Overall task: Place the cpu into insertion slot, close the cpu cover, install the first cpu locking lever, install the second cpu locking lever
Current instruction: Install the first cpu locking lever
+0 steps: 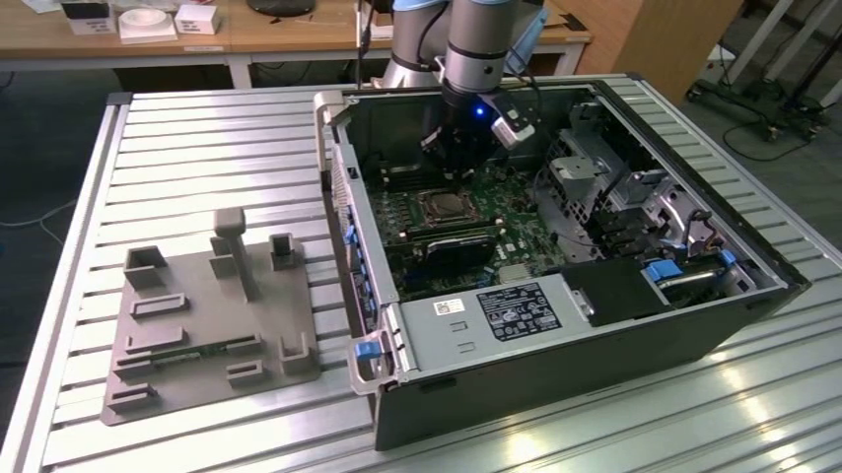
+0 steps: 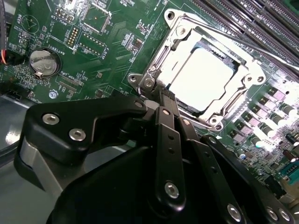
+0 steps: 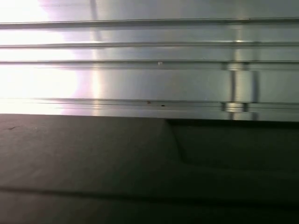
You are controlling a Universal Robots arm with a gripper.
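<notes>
In the second wrist view the cpu (image 2: 200, 78) lies flat in the insertion slot (image 2: 224, 59), its silver top showing through the window of the cpu cover (image 2: 246, 71). The cover lies down over it. A thin metal lever rod (image 2: 219, 33) runs along one side of the cover. My black gripper (image 2: 163, 97) is shut with nothing held, its tip just beside the socket corner (image 2: 148, 83). In the exterior view the gripper (image 1: 456, 166) hangs inside the open computer case (image 1: 553, 355), slightly behind the socket (image 1: 445, 207).
Green motherboard (image 2: 107, 42) with a coin battery (image 2: 42, 63) and long memory slots (image 2: 261, 18) surrounds the socket. Case walls and a drive cage (image 1: 593, 168) close in the exterior view's right. A grey fixture plate (image 1: 211, 315) sits on the ribbed metal table (image 3: 140, 79).
</notes>
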